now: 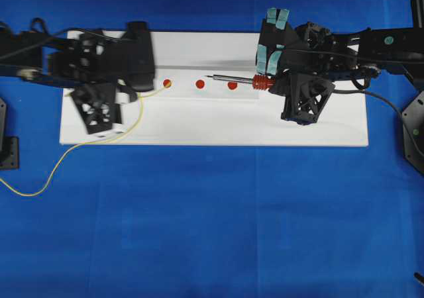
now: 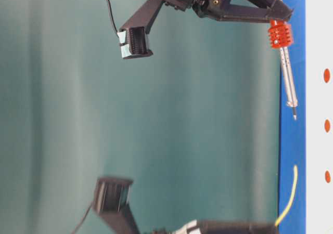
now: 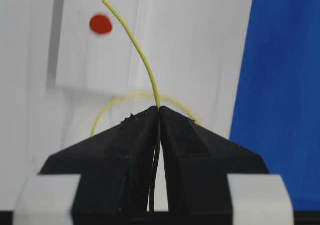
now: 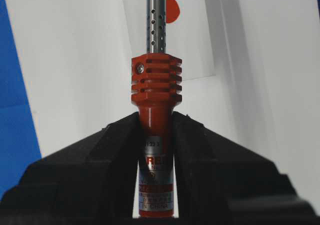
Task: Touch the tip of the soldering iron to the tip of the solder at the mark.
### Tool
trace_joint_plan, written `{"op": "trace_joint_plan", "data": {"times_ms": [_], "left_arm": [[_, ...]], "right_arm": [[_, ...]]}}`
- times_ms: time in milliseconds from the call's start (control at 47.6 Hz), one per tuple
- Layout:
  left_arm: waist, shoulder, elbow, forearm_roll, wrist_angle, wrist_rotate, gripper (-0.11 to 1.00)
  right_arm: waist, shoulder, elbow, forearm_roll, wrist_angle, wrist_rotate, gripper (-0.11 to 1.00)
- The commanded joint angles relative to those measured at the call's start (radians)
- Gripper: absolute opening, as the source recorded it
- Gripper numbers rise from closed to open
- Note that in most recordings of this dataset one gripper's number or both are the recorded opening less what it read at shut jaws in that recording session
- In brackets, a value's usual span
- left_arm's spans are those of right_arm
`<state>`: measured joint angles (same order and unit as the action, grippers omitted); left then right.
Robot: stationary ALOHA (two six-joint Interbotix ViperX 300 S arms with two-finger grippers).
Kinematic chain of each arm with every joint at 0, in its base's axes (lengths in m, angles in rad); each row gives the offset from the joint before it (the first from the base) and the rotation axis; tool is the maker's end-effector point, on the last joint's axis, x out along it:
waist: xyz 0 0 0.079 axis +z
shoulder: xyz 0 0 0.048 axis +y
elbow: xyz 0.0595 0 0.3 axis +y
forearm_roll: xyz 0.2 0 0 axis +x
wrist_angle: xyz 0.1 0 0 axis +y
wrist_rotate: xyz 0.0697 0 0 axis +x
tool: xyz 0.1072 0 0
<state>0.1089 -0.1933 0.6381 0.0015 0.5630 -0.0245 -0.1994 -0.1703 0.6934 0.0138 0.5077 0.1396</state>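
three red marks (image 1: 199, 83) sit in a row on the white board (image 1: 212, 122), and the soldering iron (image 1: 242, 81) lies level above the rightmost of them, its silver shaft pointing toward the middle mark with the pointed tip between the two. the right end effector (image 4: 156, 150) is clamped on the iron's orange-red handle just behind the ribbed collar (the label on the handle shows between the fingers). the solder (image 3: 142, 60), a thin yellow wire, is pinched in the left end effector (image 3: 159, 110), whose fingers are pressed together on it; its free end curves up and ends just beside the leftmost mark. iron tip and solder tip are well apart. behind the grip the wire loops across the board and trails off onto the blue surface (image 1: 212, 232).
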Motion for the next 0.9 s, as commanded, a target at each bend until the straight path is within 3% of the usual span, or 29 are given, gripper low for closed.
{"op": "trace_joint_plan", "data": {"times_ms": [0,315,883], "left_arm": [[-0.005,0.035,-0.055,0.002,-0.005,0.008,0.02],[0.0,0.172,-0.147,0.002,-0.035,0.008,0.02],[0.006,0.206,-0.138,0.002,-0.046,-0.003,0.02]], "right_arm": [[-0.002,-0.018,-0.011,-0.003,-0.009,0.0,0.06],[-0.002,-0.017,-0.005,-0.002,-0.012,0.0,0.06],[-0.002,-0.008,0.008,-0.003,-0.032,0.0,0.06]]}}
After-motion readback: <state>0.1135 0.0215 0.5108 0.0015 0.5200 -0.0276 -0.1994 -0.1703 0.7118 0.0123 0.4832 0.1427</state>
